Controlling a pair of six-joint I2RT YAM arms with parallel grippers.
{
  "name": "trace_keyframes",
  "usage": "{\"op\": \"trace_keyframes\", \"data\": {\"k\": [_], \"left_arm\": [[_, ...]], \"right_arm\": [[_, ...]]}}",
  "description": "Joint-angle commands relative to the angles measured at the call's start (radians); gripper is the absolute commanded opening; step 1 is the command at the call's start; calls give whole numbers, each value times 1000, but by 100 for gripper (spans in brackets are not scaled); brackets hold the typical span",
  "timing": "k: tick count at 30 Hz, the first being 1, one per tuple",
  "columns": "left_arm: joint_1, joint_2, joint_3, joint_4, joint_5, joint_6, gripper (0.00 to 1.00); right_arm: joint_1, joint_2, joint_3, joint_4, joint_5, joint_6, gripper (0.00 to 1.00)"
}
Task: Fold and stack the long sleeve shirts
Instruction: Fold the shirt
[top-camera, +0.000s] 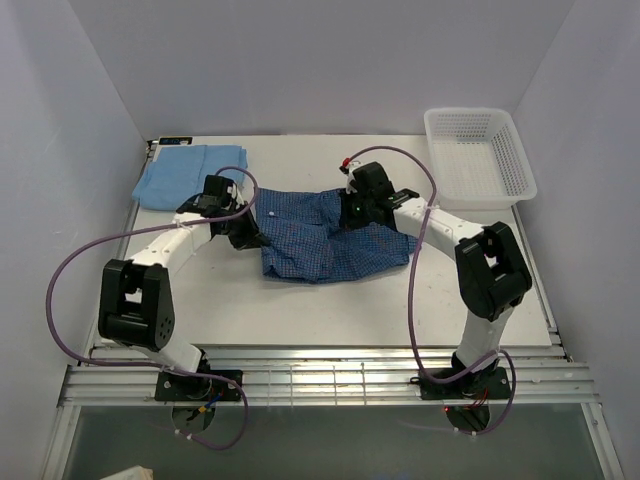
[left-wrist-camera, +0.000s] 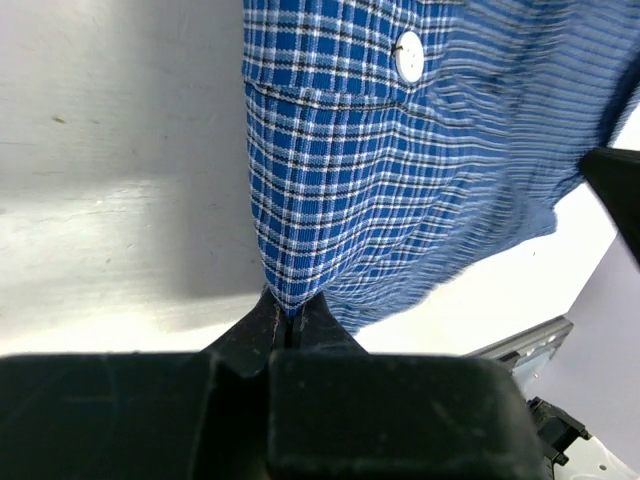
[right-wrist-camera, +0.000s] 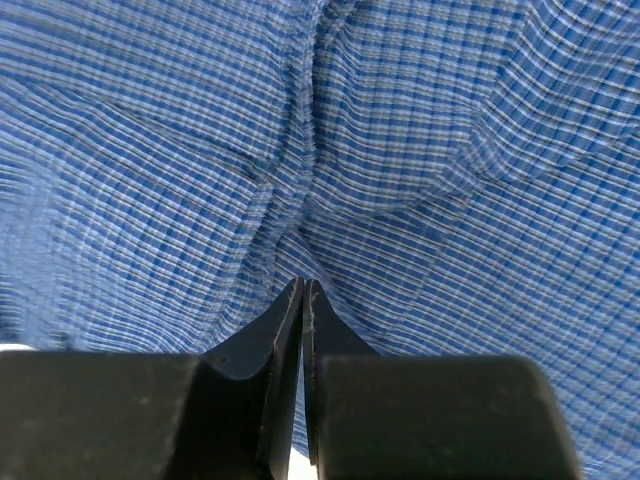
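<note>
The dark blue checked shirt lies crumpled in the middle of the table. My left gripper is at its left edge. In the left wrist view that gripper is shut on a corner of the checked shirt, near a white button. My right gripper is at the shirt's upper right part. The right wrist view shows it shut, with the checked cloth puckered into its tips. The plain light blue shirt lies folded flat at the back left.
A white mesh basket stands at the back right corner. White walls close in the table on the left, back and right. A slatted metal rail runs along the near edge by the arm bases.
</note>
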Motion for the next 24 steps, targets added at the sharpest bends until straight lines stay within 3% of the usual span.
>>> {"op": "trace_keyframes", "data": {"k": [1,14,24], "left_arm": [[0,-66,116,-207,-90,54,0],[-33,-5,422,-349,-105,128,0],[-99,121,592,-352,-84,131,0]], "right_arm": [[10,70,89,40,-15,-25,8],[129,418,506,-39,-16,-54,8],[231,555,606,-87,61,-39,8]]}}
